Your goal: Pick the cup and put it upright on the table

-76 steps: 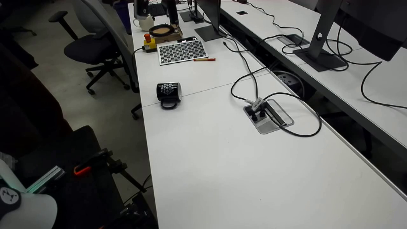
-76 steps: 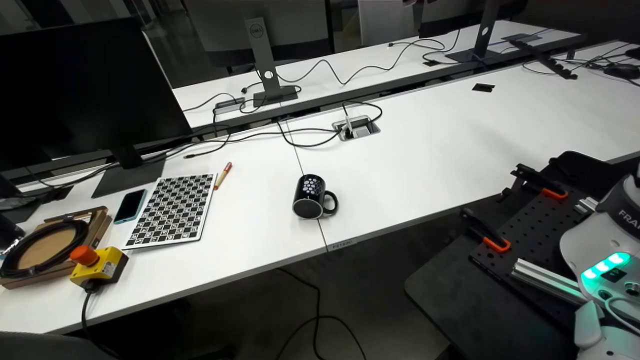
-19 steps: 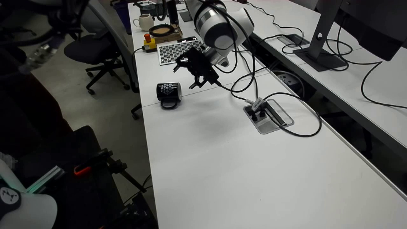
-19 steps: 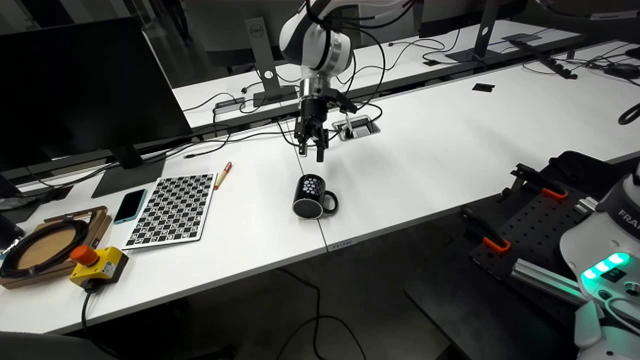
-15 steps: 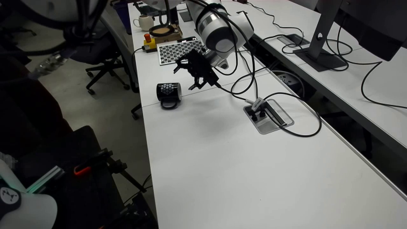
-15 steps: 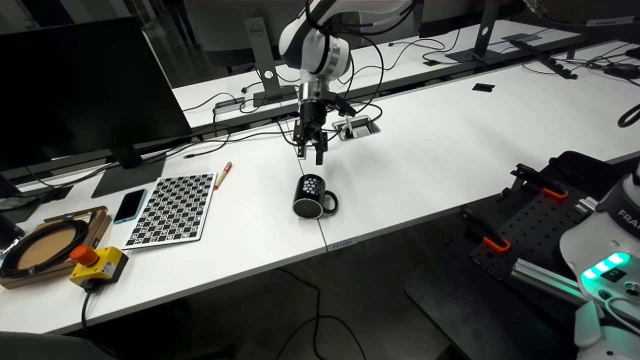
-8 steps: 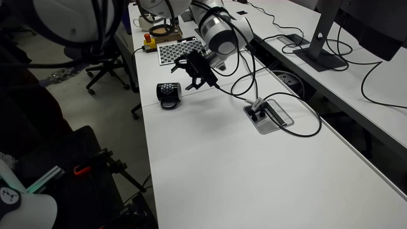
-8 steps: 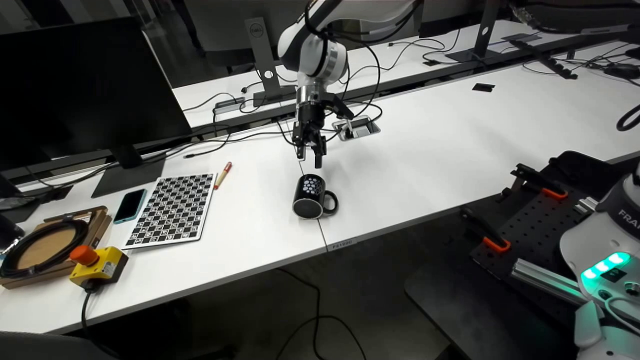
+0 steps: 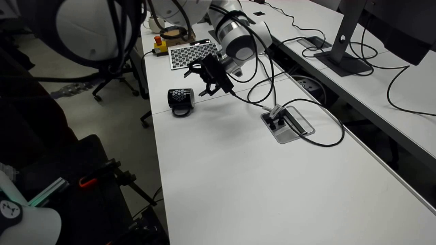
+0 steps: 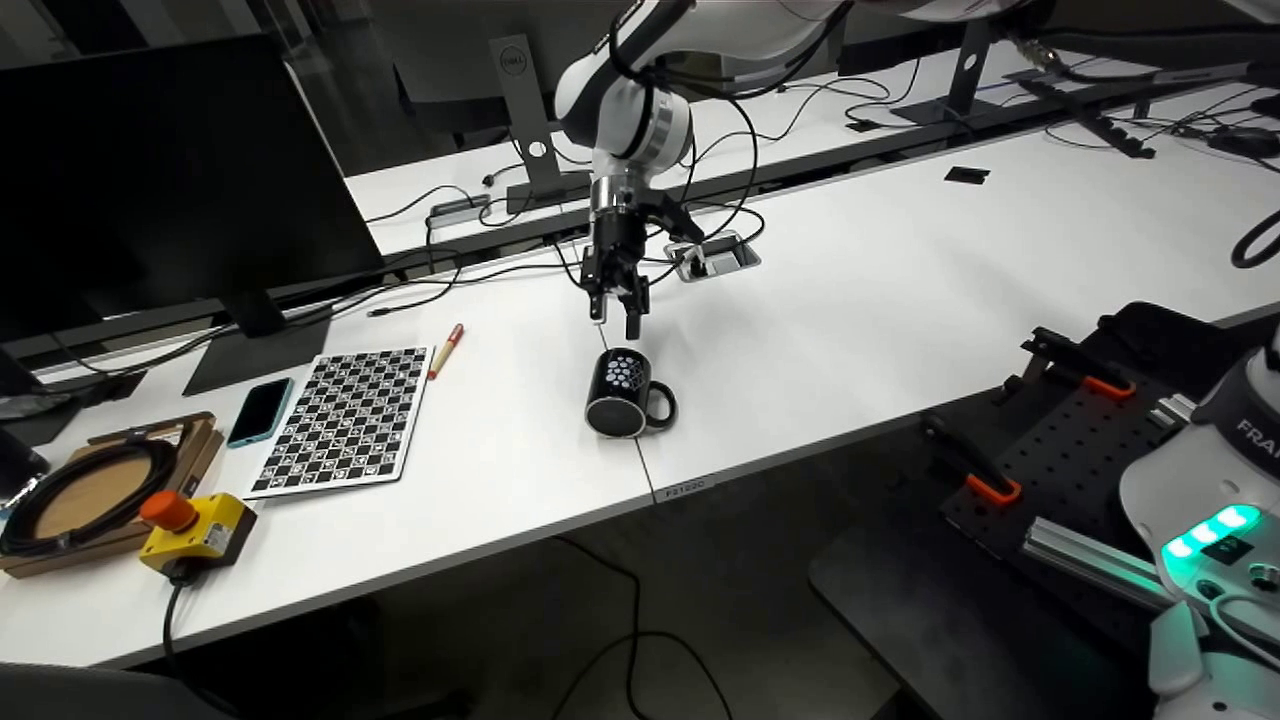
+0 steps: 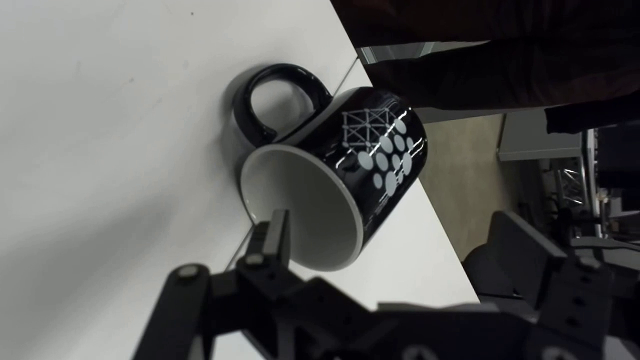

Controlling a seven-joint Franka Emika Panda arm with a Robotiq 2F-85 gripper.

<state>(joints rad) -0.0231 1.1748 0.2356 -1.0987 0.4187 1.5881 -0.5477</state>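
Observation:
The cup (image 9: 177,98) is a black mug with a white pattern and a pale inside. It lies on its side on the white table (image 9: 238,190), near the front edge, with its handle against the table top. It also shows in an exterior view (image 10: 618,385), its dark base towards the table edge. In the wrist view the cup (image 11: 370,145) has its mouth facing my gripper (image 11: 389,217). The gripper is open and empty, fingers wide apart. One finger overlaps the mouth in the picture; I cannot tell that it is inside. Both exterior views show the gripper (image 10: 616,327) above the table, short of the mouth.
A checkered board (image 10: 345,420), a pen (image 10: 446,352), a phone (image 10: 260,412) and a yellow box with a red button (image 10: 205,535) lie on the table's far part. A cable port (image 9: 287,126) with black cables lies behind the gripper. A monitor (image 10: 170,180) stands nearby.
The arm has come into view since about five seconds ago. Over the last second the gripper has moved slightly closer to the cup and lower. The cup has not moved.

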